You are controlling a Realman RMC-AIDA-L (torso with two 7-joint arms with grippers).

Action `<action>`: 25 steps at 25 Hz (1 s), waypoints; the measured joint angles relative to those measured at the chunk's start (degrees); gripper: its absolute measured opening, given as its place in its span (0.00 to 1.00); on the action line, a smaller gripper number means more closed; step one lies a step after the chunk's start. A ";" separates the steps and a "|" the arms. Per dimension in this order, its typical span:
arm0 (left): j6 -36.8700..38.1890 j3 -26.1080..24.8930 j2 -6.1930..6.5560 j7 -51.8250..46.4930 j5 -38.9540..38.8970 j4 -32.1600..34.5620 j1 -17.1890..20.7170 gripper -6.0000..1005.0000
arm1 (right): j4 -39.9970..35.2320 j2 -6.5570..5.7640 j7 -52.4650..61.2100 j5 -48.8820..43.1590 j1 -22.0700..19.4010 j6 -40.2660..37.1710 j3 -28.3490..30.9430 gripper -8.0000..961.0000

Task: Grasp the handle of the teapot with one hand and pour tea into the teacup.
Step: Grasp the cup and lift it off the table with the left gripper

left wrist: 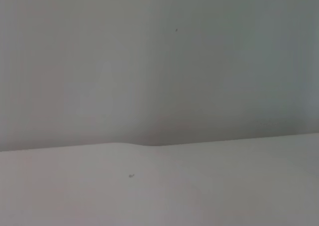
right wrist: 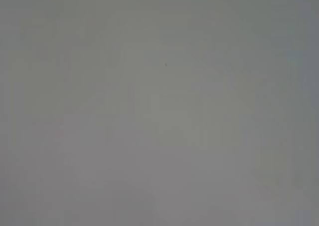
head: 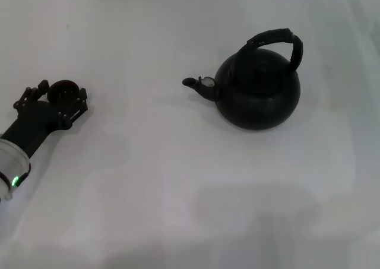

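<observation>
Gripping the teacup (head: 62, 91) between the left gripper (head: 57, 96) jaws, we are keeping it level, well apart from the teapot (head: 256, 88), whose handle (head: 277, 40) awaits grasping.

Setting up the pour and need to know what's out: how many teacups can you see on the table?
1. The teacup sits at the table's left side, between the left gripper's fingers, far from the teapot. None other shows.

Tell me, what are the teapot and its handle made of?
The teapot looks like metal with a matte black coating: smooth, round, hardly any shine. Its handle seems wrapped in something textured, maybe rubber or cord. I can't be sure of either.
</observation>
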 joint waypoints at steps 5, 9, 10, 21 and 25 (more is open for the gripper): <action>0.65 0.00 0.02 0.00 0.00 -0.05 0.02 0.86 | 0.00 0.00 0.00 0.00 0.03 -0.03 0.04 0.82; 0.80 0.00 0.04 0.00 0.13 -0.07 0.04 0.86 | 0.00 0.00 0.00 0.00 0.12 -0.04 0.04 0.82; 0.80 0.00 0.04 0.00 0.23 -0.05 0.05 0.86 | 0.00 0.00 0.00 0.00 0.12 -0.04 0.04 0.82; 0.75 0.00 0.05 0.00 0.69 0.04 0.09 0.73 | 0.00 0.00 0.00 0.00 0.14 -0.04 0.04 0.82; 0.42 0.00 0.11 0.00 0.71 -0.23 0.09 0.71 | 0.00 0.01 0.00 0.00 0.14 -0.04 0.04 0.82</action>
